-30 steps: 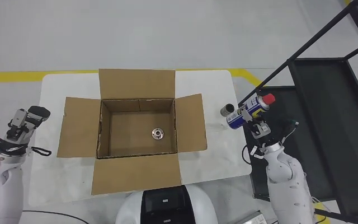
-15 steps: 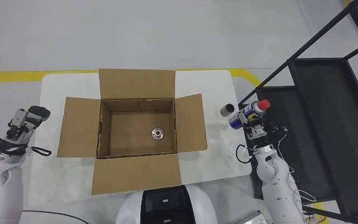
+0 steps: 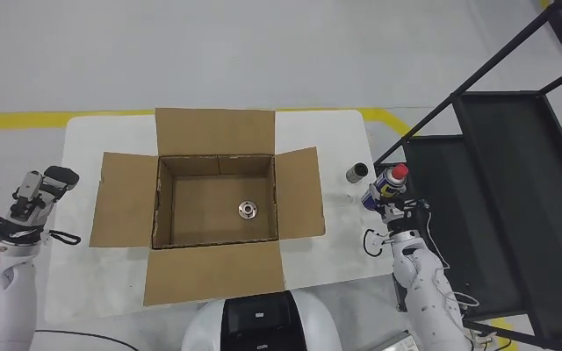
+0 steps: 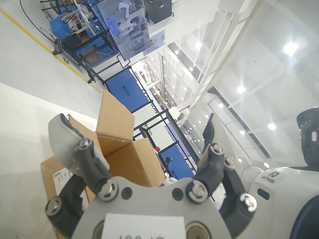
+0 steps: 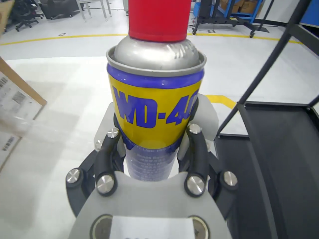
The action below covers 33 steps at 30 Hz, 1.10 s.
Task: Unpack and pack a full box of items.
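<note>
The right claw, clenched on the one spray can, has drawn in toward the robot since a second ago, and the can now stands nearer upright at the right edge of the surface. One grey cylinder stands near it. One open box holds one metal fitting. The left claw is spread wide and empty.

The open brown cardboard box holds a small round metal part. The red-capped blue-and-yellow spray can is gripped right of it.
</note>
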Available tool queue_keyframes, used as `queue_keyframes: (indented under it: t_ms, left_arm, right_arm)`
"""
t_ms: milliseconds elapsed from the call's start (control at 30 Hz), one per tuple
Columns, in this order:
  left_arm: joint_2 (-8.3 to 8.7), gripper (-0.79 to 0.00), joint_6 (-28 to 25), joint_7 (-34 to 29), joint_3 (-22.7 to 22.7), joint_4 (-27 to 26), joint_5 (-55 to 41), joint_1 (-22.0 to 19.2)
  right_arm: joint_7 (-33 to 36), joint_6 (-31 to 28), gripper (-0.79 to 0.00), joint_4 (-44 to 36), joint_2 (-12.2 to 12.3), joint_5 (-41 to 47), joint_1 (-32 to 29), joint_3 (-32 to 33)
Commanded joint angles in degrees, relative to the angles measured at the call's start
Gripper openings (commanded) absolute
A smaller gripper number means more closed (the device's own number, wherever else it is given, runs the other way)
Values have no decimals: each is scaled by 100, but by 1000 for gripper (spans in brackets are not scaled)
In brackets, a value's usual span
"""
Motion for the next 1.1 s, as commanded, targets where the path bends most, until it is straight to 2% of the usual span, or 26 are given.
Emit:
queue_keyframes:
  t_ms: [0, 233, 833, 867, 900, 933, 967, 1067]
  left_arm:
    - [0, 0, 0, 0, 0, 0, 0, 0]
    - [0, 0, 0, 0, 0, 0, 0, 0]
    - [0, 0, 0, 0, 0, 0, 0, 0]
    - [0, 0, 0, 0, 0, 0, 0, 0]
    - [0, 0, 0, 0, 0, 0, 0, 0]
    - [0, 0, 0, 0, 0, 0, 0, 0]
    - [0, 0, 0, 0, 0, 0, 0, 0]
    - [0, 0, 0, 0, 0, 0, 0, 0]
  right_arm:
    - [-380, 220, -785, 491, -13, -31, 171, -77]
    - [-1499, 664, -785, 1465, -65, 47, 666, -290]
    - [-1898, 782, -785, 2413, -78, 52, 1248, -646]
    - [-1907, 787, -668, 2441, -73, 56, 1257, -648]
    - [-1906, 796, -603, 2467, -70, 57, 1265, -652]
    - [-1909, 805, -163, 2491, -66, 45, 1273, -662]
    - [-1916, 808, 0, 2511, -63, 45, 1281, -669]
    - [-1922, 798, 0, 2552, -51, -34, 1287, -720]
